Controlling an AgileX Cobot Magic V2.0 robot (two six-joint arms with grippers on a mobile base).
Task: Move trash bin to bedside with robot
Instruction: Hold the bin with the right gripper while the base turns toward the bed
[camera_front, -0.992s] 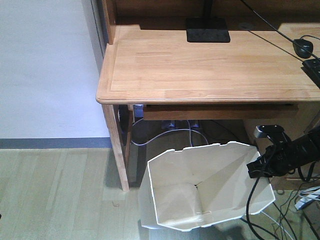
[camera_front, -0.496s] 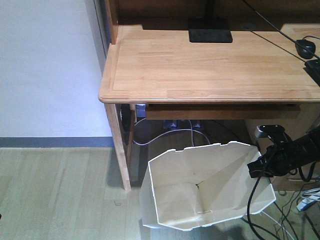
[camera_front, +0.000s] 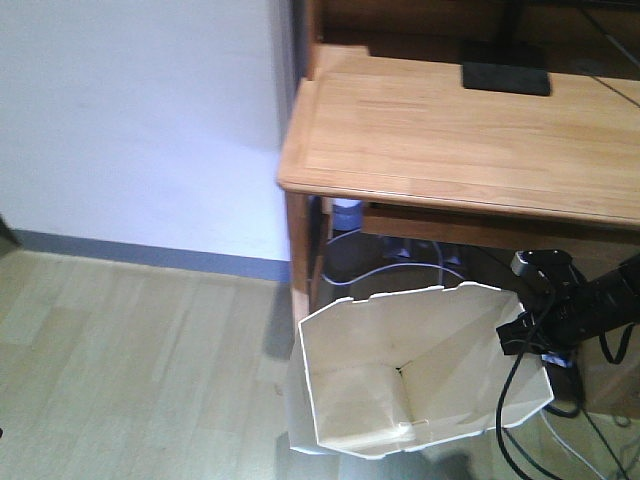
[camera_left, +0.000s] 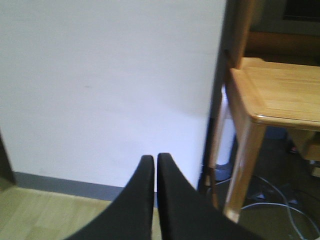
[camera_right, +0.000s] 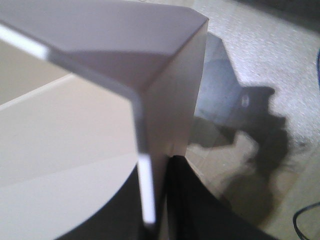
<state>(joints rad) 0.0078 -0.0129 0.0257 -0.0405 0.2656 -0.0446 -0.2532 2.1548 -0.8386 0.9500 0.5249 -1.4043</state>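
Left pincer (camera_left: 155, 200) tips pressed together; right pincer (camera_right: 158, 210) clamped, black arm (camera_front: 600, 305) low.

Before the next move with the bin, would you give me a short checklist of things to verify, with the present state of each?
1. Right pincer clamped on the trash bin rim: ok. The right wrist view shows a finger on either side of the wall.
2. Left pincer shut and empty: ok.
3. Bin clear of the desk leg: cannot tell. They look close.
4. Black cable hanging beside the bin free to follow: cannot tell.
5. Bedside in view: not ok. No bed shows in any view.
6. Floor to the left free of obstacles: ok.
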